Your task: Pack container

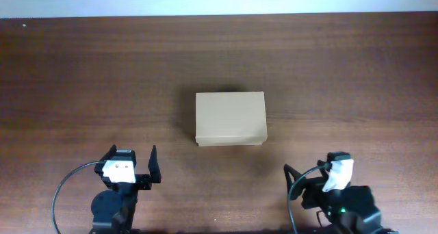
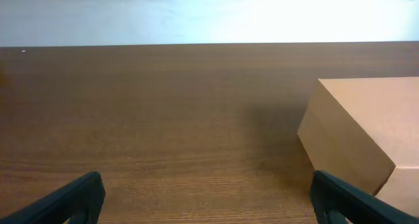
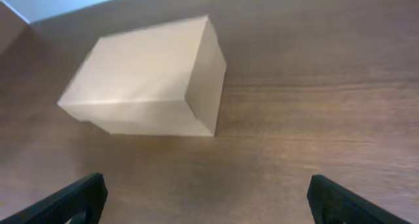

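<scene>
Container point(image 1: 230, 118) shut, centred on worktop point(image 1: 82, 76), within reach of either side. Left fingers point(image 2: 72, 201) and right fingers point(image 3: 334, 201) spread wide, empty, held back, likely leaving approach room for lid.

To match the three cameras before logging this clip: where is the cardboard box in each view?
Overhead: cardboard box at centre of frame.
Left wrist: box at the right edge, partly cut off.
Right wrist: box upper left of centre, whole.
Shared landmark: the table and its far edge against the pale wall.
</scene>
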